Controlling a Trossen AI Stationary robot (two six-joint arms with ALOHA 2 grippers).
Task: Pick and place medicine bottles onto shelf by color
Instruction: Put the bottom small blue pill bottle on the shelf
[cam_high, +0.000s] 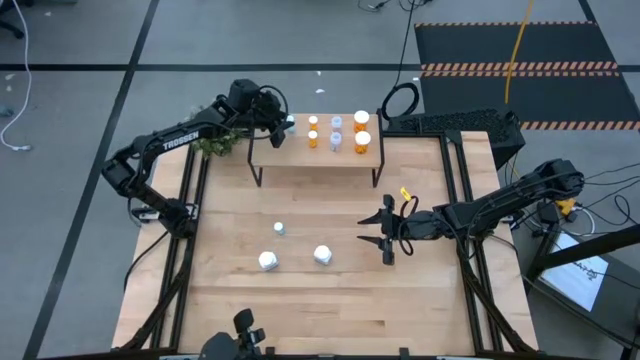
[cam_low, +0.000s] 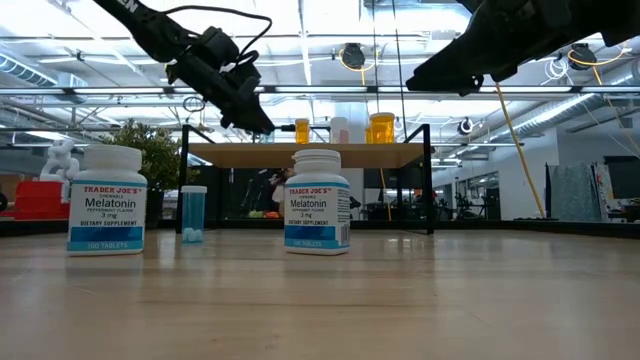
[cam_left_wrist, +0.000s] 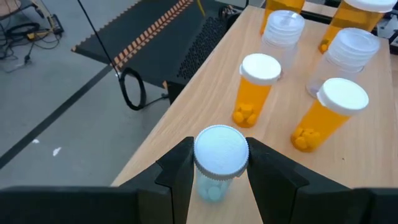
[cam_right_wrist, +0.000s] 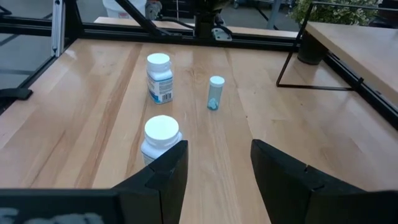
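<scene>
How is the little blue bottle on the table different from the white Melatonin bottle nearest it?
The blue bottle is slim, see-through and unlabelled, with pills at its bottom; the Melatonin bottle is wider, taller, opaque white and carries a printed label. Both stand upright on the table and have white caps.
</scene>
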